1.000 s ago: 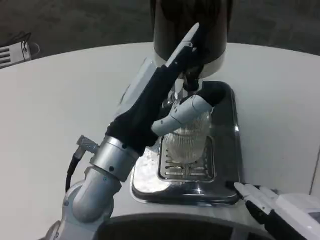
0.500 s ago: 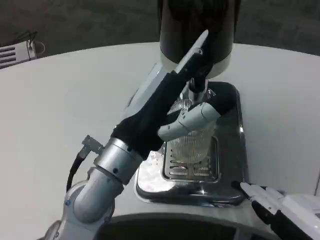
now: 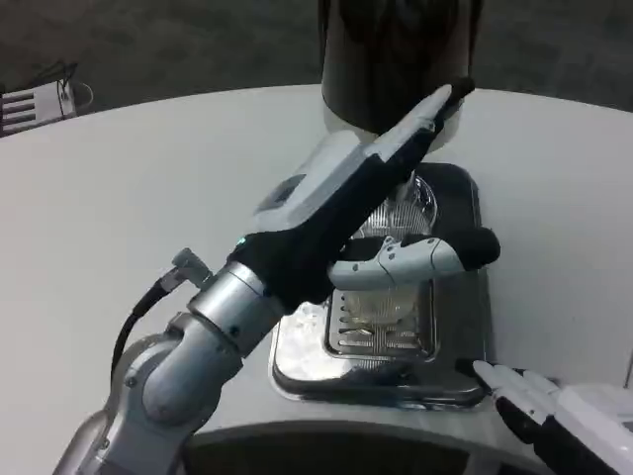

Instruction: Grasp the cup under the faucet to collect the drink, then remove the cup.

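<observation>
A clear ribbed cup (image 3: 386, 297) stands on the grate of the metal drip tray (image 3: 307, 351), below the dark drink dispenser (image 3: 396, 45). My left hand (image 3: 371, 193) reaches in from the lower left. Its fingers (image 3: 440, 104) reach out above the cup and up against the dispenser. The thumb (image 3: 425, 259) stretches out above the cup, past it to the right. The cup stands below thumb and fingers; a firm grip does not show. The hand hides the faucet. My right hand (image 3: 544, 406) rests by the tray's near right corner and holds nothing.
The white round table (image 3: 119, 198) spreads wide to the left and behind. Its near edge curves just below the tray. A small white object (image 3: 35, 99) lies at the far left edge. Dark floor lies beyond the table.
The camera has shifted a little. My left hand has pushed farther right and down; the thumb has slid from above the cup out past its right side. The right hand has stayed put.
</observation>
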